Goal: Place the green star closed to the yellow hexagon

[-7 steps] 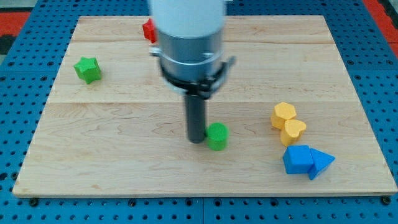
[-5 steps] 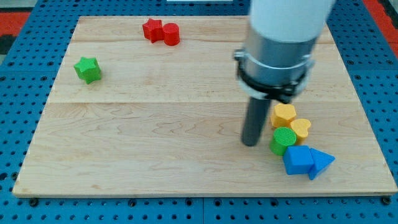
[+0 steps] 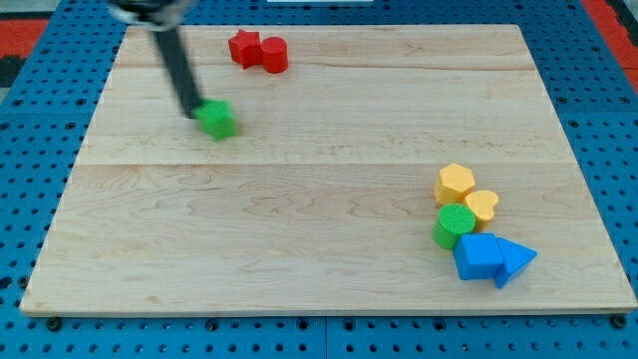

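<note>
The green star (image 3: 216, 118) lies on the wooden board in the upper left part of the view, slightly blurred. My tip (image 3: 192, 113) is right at the star's left side, touching or nearly touching it. The rod leans up toward the view's top left. The yellow hexagon (image 3: 455, 183) sits far off at the right, touching a yellow heart (image 3: 481, 206) below and to its right. A green cylinder (image 3: 454, 225) sits just below the hexagon, against the heart.
A blue cube (image 3: 478, 255) and a blue triangle (image 3: 514, 259) sit below the green cylinder. A red star (image 3: 243, 47) and a red cylinder (image 3: 274, 54) sit together near the board's top edge (image 3: 399, 28).
The arm has swung from beside the green cylinder at the right to the upper left. The green star has slid right from about the board's left edge. The green cylinder stays by the yellow blocks.
</note>
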Robot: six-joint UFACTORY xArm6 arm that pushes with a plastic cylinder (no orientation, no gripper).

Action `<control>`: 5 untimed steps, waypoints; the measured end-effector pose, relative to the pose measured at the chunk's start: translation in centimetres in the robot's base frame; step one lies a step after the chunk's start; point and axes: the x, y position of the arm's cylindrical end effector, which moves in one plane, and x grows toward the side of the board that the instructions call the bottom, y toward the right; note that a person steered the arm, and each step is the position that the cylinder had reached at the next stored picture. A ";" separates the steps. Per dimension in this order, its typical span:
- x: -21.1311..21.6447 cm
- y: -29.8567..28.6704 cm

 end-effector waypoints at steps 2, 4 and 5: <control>9.5 13.7; 8.6 13.4; 8.2 16.7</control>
